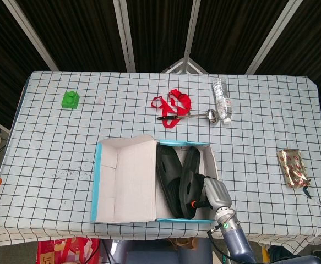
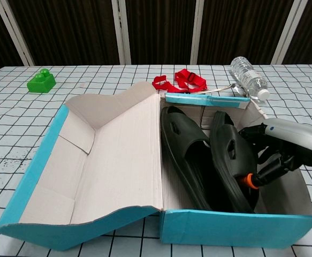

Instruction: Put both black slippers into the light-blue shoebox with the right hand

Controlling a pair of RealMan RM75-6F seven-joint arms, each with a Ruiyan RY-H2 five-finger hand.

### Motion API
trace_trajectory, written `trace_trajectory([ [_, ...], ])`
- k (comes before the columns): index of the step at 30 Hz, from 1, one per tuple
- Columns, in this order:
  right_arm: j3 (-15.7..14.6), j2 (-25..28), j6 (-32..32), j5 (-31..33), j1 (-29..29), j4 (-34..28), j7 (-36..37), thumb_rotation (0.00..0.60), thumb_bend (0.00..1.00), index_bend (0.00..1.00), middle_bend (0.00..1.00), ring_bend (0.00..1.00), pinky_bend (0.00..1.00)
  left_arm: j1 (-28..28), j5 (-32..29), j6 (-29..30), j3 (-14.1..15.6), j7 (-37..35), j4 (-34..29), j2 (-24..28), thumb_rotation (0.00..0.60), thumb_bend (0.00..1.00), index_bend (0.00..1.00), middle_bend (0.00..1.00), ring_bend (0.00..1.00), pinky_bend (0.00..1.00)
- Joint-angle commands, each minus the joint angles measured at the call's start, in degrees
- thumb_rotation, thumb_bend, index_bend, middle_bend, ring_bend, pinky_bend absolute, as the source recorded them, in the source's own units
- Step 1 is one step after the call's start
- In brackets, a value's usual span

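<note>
Now both black slippers sit inside the light-blue shoebox (image 2: 236, 233): the first slipper (image 2: 185, 147) lies flat along the middle of the open compartment, just beside the raised lid (image 2: 121, 155), and the second slipper (image 2: 231, 160) stands tilted on its edge between the first one and the right wall, its strap side turned outward. Right robot hand (image 2: 271, 155) is down in the box at that wall, fingers curled against the second slipper and apparently gripping it; the exact contact under the fingers is hidden, in the head view too, where the robot hand (image 1: 214, 192) covers the slipper's right side. Judgement: step in hand is the placing of the second slipper. To do it well, let the slipper settle against its mate before the fingers part, spread them only slightly so they do not catch the strap hole or push the cardboard wall, then lift straight up and out, since the box looks light enough to drag. Slippers are matte black moulded foam or rubber, ridged soles, vent holes in the strap; likely soft and grippy. Left robot hand is out of sight in the chest view; just its fingertip shows at the head view's left edge. Around the box on the checked desk (image 1: 259, 148): red strap (image 1: 171, 103), ladle (image 1: 196, 115), water bottle (image 1: 222, 100), green block (image 1: 70, 99), foil packet (image 1: 293, 168).
</note>
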Motion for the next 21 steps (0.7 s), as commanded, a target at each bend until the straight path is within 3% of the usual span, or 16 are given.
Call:
trace_trajectory([
  [1,-1.96,-2.7,2.74,-3.74,-0.86,2.37,-4.62,0.6,0.63,0.42,0.33,0.29,0.4,-0.04,0.03,-0.1,0.04,0.0,-0.02,0.01,0.6,0.22,0.03,0.0,0.0,0.02],
  [16,-3.04,-2.77,0.72,-6.91,-2.78,4.06,-12.36,0.6,0.63,0.42,0.33,0.29,0.4,-0.06,0.31,-0.07,0.21,0.2,-0.15,-0.04,0.6,0.22,0.03,0.0,0.0,0.02],
  [21,-1.59,-2.42,-0.8,-6.08,-3.27,3.71,-12.05,0.6,0.63,0.42,0.33,0.29,0.4,-0.08,0.24,-0.25,0.27,0.38,-0.17,-0.04,0.6,0.22,0.03,0.0,0.0,0.02],
])
